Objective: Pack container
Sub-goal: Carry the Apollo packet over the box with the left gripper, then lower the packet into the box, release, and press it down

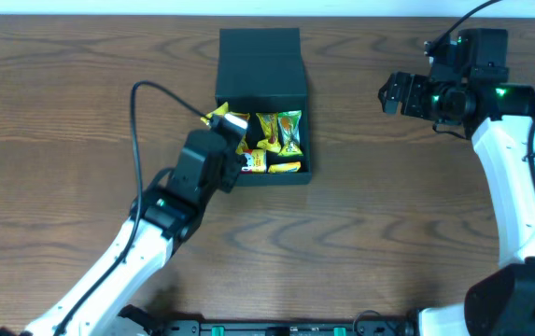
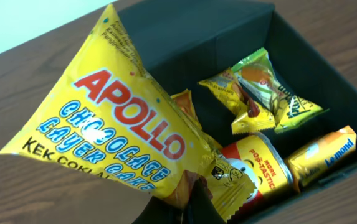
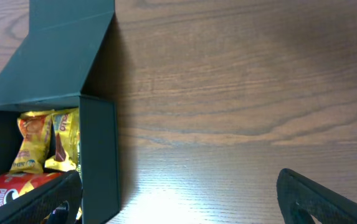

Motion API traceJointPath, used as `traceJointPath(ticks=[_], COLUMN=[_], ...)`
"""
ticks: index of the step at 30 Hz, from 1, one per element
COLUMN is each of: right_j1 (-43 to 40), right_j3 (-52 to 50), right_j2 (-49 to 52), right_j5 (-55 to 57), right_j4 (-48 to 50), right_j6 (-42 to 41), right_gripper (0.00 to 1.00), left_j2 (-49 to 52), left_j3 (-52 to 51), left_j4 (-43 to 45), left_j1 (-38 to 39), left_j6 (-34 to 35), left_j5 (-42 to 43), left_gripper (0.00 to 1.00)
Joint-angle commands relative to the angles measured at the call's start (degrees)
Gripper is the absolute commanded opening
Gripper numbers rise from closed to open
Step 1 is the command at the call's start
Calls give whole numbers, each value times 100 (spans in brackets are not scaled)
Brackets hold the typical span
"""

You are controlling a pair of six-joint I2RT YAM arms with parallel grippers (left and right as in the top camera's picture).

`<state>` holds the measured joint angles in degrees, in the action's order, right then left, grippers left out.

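The container (image 1: pixel 262 58) is a dark square box with its flap lid open toward the far side; it also shows in the left wrist view (image 2: pixel 197 37) and the right wrist view (image 3: pixel 97 162). Several snack packets (image 1: pixel 281 135) lie inside. My left gripper (image 1: pixel 232 149) is shut on a yellow Apollo chocolate layer cake packet (image 2: pixel 113 124) and holds it at the box's left side, toward the back, over the rim. My right gripper (image 1: pixel 390 93) is open and empty, well to the right of the box; its fingers show in the right wrist view (image 3: pixel 178 199).
Inside the box are a red-and-yellow round packet (image 2: pixel 253 171), a green-yellow packet (image 2: pixel 265 90) and a yellow Lemond packet (image 2: pixel 321 152). A black cable (image 1: pixel 146 103) loops left of the box. Brown wooden table (image 1: pixel 388 215) all around.
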<state>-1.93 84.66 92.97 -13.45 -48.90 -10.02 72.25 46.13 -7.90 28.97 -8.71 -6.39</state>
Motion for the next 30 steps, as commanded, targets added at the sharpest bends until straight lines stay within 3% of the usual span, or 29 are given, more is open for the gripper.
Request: traceJointPath(ticks=[1,4,11,20,30], right_j1=[52,52,52,52,52], right_j3=[-7,-7,-7,-7,-7], right_j2=[-4,-4,-4,-4,-4], right_j5=[37,37,42,168,166], right_j4=[-42,-39,-15,-15,-15], right_j6=[-20,-20,-17,28,46], right_gripper=[99,99,99,99,99], left_j2=[411,992,1788,2649,2874], left_j3=[623,1207,2065,2802,2820], left_j4=[-212,-461,-1097,-1353,-1499], left_j1=[-26,-50,-50,-284,-820], left_j6=[-289,-365,-1250,-1239,-1080], left_j5=[-4,273,675,1145,1768], left_gripper=[5,6,5,5,6])
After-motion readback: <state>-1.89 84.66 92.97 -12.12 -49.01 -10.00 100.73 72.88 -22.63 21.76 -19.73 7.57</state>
